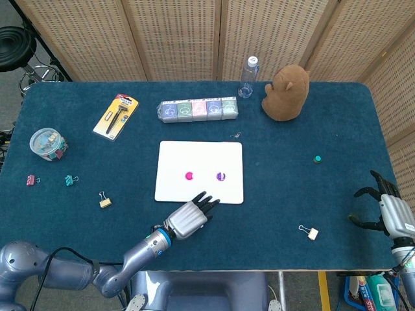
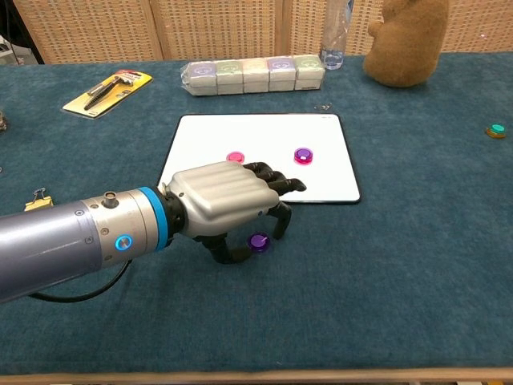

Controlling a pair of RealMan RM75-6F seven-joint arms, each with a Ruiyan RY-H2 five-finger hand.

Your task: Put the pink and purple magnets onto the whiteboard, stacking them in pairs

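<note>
The blue-carpeted table [image 1: 311,123] carries a whiteboard [image 1: 200,171], a row of small boxes [image 1: 198,109], a water bottle [image 1: 247,77], a brown plush toy [image 1: 286,92], a carded tool pack [image 1: 117,116], a tub of clips [image 1: 48,143], scattered binder clips [image 1: 104,199], a loose purple magnet [image 2: 258,241] and a green magnet [image 1: 318,159].

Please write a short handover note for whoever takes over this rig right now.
Left hand: curled over a loose purple magnet on the cloth just in front of the whiteboard; a firm hold isn't clear.
Right hand: open, holding nothing, at the table's right edge.
Done: a purple-on-pink pair sits on the whiteboard; a single pink magnet too.
Left: put the loose purple magnet on that pink one.
</note>
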